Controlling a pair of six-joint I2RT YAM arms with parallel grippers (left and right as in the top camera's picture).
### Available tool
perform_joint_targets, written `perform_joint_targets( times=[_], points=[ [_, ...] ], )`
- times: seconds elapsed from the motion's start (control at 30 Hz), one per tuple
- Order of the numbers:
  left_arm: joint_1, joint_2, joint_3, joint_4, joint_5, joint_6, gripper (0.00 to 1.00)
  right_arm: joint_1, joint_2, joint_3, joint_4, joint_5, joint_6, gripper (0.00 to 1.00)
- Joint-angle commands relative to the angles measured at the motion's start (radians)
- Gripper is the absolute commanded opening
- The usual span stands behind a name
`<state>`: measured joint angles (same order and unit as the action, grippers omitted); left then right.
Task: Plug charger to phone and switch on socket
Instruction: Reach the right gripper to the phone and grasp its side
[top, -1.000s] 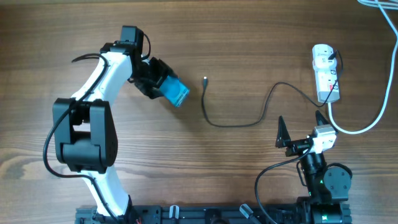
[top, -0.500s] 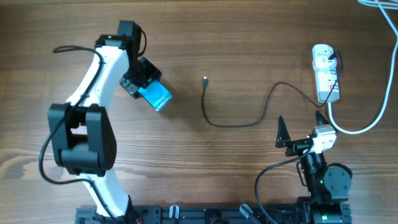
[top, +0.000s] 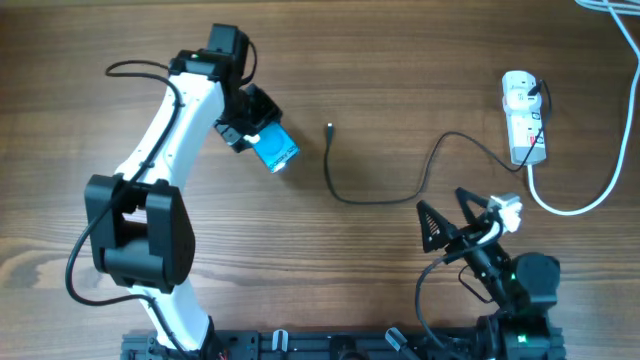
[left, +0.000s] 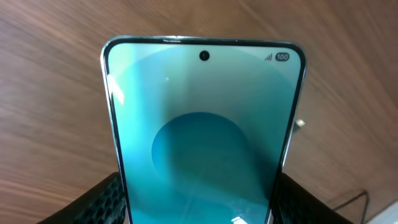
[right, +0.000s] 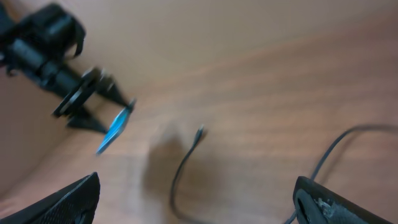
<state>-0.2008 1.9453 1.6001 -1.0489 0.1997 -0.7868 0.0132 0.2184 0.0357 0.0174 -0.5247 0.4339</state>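
Observation:
My left gripper is shut on the phone, a flat smartphone with a teal screen and silver edge, held above the table left of centre. In the left wrist view the phone fills the frame between my fingers. The charger, a thin black cable, curves across the table from the socket at the right to its plug tip, right of the phone. My right gripper is open and empty, near the front right, in front of the cable's loop. The right wrist view is blurred and shows the cable and the phone.
A thick white cable runs from the socket down and round to the right edge. Black base cables hang by the right arm's base. The socket lies at the far right of the wooden table.
My left gripper has swung right with the phone, back toward the plug tip. My right arm has moved left and forward, tilting its open gripper toward the cable.

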Motion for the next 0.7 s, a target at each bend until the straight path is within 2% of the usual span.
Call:
perform_joint_targets(
  times=[0.0,0.2,0.33,0.47,0.6,0.67],
  points=[
    [-0.031,-0.029,0.018,0.050,0.040,-0.014,0.62,0.006,0.177,0.139,0.008,-0.145,0.039,1.00],
    [-0.054,-0.029,0.018,0.068,0.071,-0.034,0.64,0.006,0.573,0.396,0.004,-0.317,0.041,1.00],
    [-0.054,-0.029,0.018,0.072,0.092,-0.037,0.63,0.006,0.793,0.543,-0.034,-0.345,0.045,1.00],
    [-0.055,-0.029,0.018,0.073,0.128,-0.067,0.63,0.061,0.970,0.586,-0.034,-0.345,0.067,1.00],
    [-0.055,-0.029,0.018,0.078,0.177,-0.098,0.63,0.112,1.065,0.586,-0.031,-0.282,0.067,1.00],
    [-0.055,-0.029,0.018,0.077,0.193,-0.133,0.63,0.112,1.111,0.585,-0.027,-0.195,0.185,1.00]
  ],
)
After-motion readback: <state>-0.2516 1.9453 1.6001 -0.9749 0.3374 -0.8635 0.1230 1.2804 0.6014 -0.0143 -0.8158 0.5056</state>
